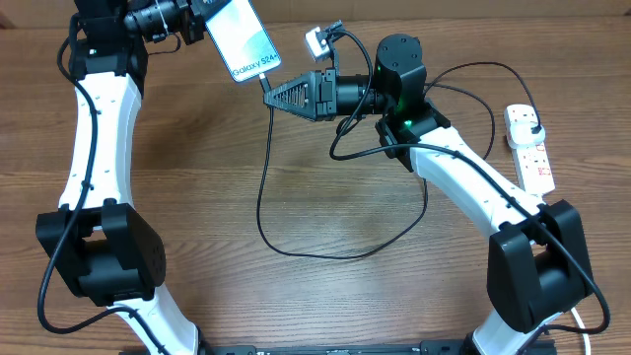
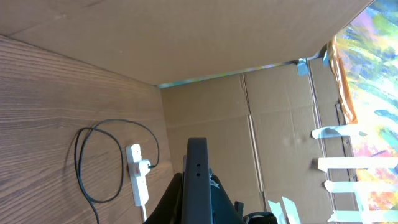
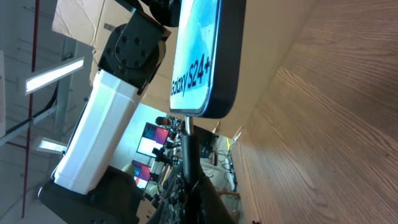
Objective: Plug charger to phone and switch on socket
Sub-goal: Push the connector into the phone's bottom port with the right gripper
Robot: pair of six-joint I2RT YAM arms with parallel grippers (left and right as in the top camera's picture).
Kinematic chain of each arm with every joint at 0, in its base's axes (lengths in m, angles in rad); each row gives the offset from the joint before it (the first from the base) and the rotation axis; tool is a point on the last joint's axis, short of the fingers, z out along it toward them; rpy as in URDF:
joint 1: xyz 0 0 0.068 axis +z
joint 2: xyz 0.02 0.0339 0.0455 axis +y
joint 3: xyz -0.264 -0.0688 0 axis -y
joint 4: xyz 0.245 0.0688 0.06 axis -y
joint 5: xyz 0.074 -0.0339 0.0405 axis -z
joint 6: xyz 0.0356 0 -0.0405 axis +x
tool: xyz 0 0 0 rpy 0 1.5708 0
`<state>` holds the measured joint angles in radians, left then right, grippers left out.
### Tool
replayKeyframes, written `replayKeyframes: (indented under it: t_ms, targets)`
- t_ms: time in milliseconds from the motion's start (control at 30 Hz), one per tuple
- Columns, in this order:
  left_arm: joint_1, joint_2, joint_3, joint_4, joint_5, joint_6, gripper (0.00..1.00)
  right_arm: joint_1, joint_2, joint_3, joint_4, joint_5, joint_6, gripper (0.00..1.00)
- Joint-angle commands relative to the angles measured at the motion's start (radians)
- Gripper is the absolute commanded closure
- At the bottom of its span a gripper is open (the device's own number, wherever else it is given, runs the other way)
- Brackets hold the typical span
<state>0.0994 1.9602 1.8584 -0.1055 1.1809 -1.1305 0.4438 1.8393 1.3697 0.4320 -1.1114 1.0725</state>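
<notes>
My left gripper [image 1: 202, 25] is shut on the phone [image 1: 240, 39] and holds it above the table's far edge, its light-blue screen facing up. In the left wrist view the phone [image 2: 198, 180] shows edge-on between the fingers. My right gripper [image 1: 281, 94] is shut on the connector end of the charger [image 1: 264, 187], a thin black cable. In the right wrist view the connector tip [image 3: 186, 134] meets the bottom edge of the phone [image 3: 199, 56]. The cable loops over the table to a white plug [image 1: 532, 126] sitting in the socket [image 1: 529, 148], a white power strip at the right.
A small white camera [image 1: 315, 41] sits on the right arm's wrist. Cardboard walls [image 2: 249, 37] enclose the far side of the wooden table [image 1: 345, 227]. The power strip also shows in the left wrist view [image 2: 137, 177].
</notes>
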Motion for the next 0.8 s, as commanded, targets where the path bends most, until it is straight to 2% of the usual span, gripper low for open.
replayKeyframes:
  t_ms: [0, 367, 767]
  targets:
    - [-0.011, -0.002, 0.013, 0.006, 0.024, -0.014, 0.96, -0.006, -0.026, 0.018, 0.006, 0.019, -0.007, 0.96]
    - [-0.035, -0.002, 0.013, 0.009, 0.029, -0.008, 0.96, -0.006, -0.026, 0.018, 0.003, 0.02, -0.007, 0.96]
    - [-0.034, -0.002, 0.013, 0.009, 0.129, 0.122, 0.96, -0.006, -0.026, 0.018, 0.003, 0.023, -0.007, 0.96]
